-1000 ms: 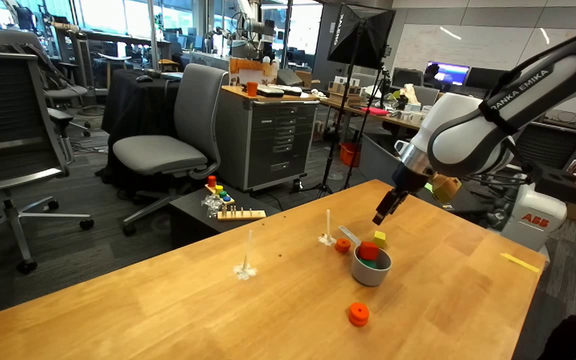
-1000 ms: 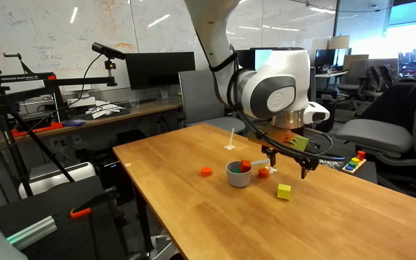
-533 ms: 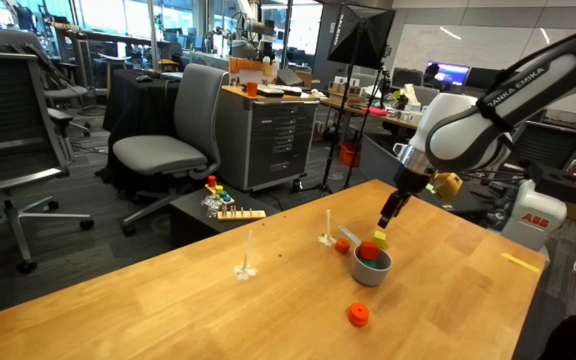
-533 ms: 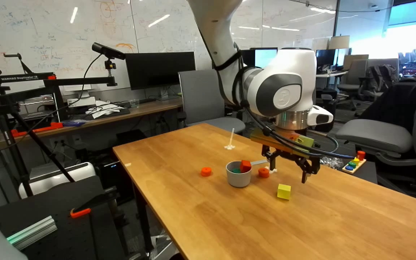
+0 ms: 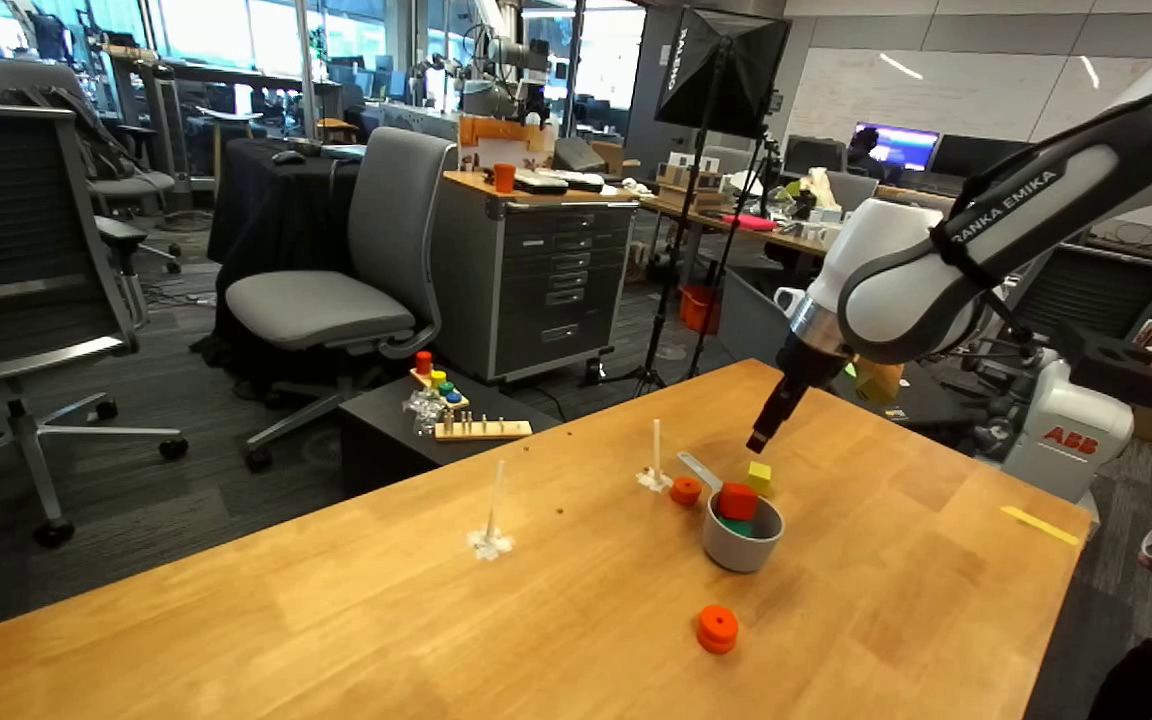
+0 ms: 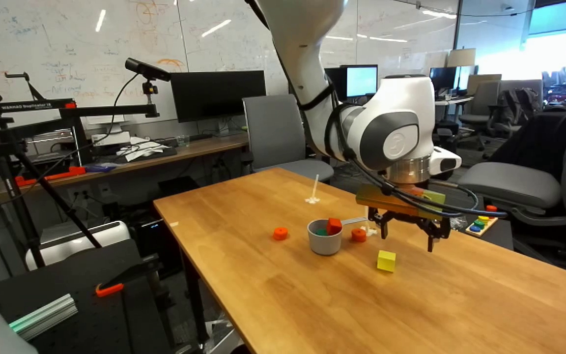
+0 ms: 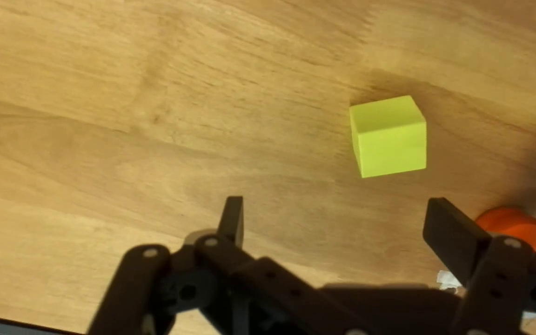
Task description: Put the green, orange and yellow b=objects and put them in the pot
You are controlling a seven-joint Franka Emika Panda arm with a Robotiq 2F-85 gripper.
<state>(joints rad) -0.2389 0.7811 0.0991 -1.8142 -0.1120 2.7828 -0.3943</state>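
Observation:
The yellow cube (image 6: pixel 386 261) rests on the table, beyond my fingertips in the wrist view (image 7: pixel 391 149). Above and to one side of it hovers my gripper (image 7: pixel 335 201), jaws wide apart with only bare wood seen between them. In both exterior views its fingers are clear of the tabletop. The grey pot (image 6: pixel 325 244) stands close by. Inside it lie a green object (image 5: pixel 736 525), partly covered, and a red-orange block (image 5: pixel 737 502) that sticks up above the rim. An orange disc (image 6: pixel 359 235) lies beside the pot, partly behind my right finger in the wrist view.
Another orange piece (image 5: pixel 717 628) sits on the pot's opposite side. The pot's handle (image 5: pixel 700 470) juts out over the table. Two thin white sticks (image 5: pixel 656 450) stand upright, taped to the wood. Yellow tape (image 5: pixel 1039 525) marks a spot near the table edge.
My gripper has come down and shifted sideways, toward the right in an exterior view, with its jaws still spread. The cube, the pot and the discs have stayed put.

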